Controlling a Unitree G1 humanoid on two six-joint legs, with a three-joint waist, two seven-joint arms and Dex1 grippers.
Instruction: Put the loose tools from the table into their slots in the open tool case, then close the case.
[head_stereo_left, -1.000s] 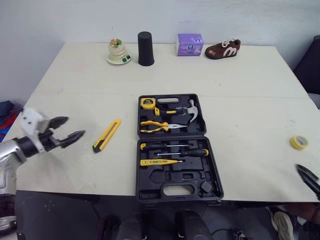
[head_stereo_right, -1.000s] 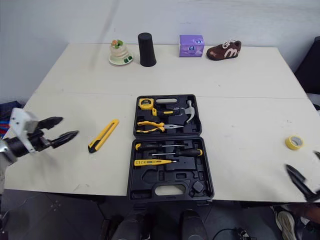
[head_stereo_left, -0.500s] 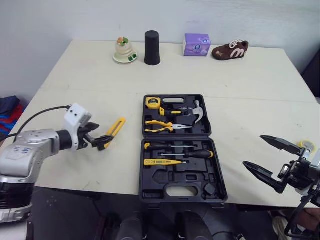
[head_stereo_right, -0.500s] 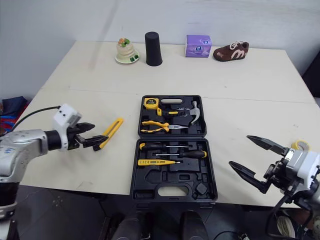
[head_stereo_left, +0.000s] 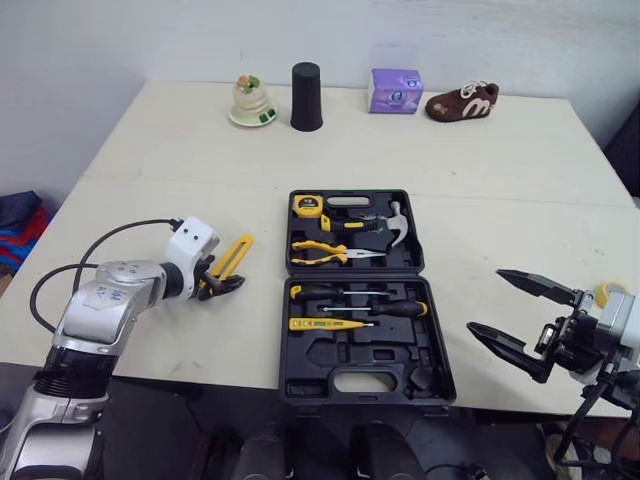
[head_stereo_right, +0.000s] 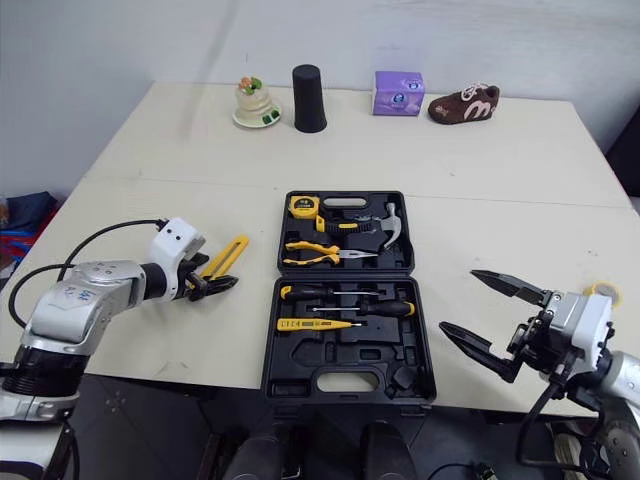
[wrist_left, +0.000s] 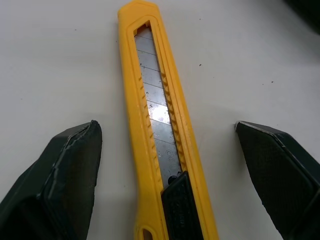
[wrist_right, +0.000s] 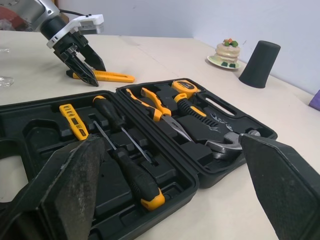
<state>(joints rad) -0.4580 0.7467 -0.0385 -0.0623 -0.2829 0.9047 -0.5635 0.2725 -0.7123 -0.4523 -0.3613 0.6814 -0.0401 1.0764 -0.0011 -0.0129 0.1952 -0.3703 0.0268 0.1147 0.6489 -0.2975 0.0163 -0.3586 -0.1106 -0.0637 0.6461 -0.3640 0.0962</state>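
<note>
A yellow utility knife (head_stereo_left: 233, 258) lies on the table left of the open black tool case (head_stereo_left: 437, 290). My left gripper (head_stereo_left: 222, 281) is open at the knife's near end. In the left wrist view the knife (wrist_left: 159, 140) lies between the two fingers (wrist_left: 65, 175), apart from both. The case holds a tape measure (head_stereo_left: 302, 206), a hammer (head_stereo_left: 390, 222), pliers (head_stereo_left: 325, 250), screwdrivers (head_stereo_left: 350, 298) and a yellow tester (head_stereo_left: 320, 323). My right gripper (head_stereo_left: 485, 300) hangs open right of the case, holding nothing. A yellow tape roll (head_stereo_left: 607, 292) sits behind its wrist.
Along the table's far edge stand a figurine on a dish (head_stereo_left: 249, 101), a black cup (head_stereo_left: 306, 97), a purple box (head_stereo_left: 394, 90) and a brown shoe (head_stereo_left: 461, 101). The case's front half has several bare slots (head_stereo_left: 340, 352). The table's front edge is just below the case.
My left gripper has moved right along the table until its fingers straddle the knife's near end. My right gripper has come up over the front right edge and moved well left.
</note>
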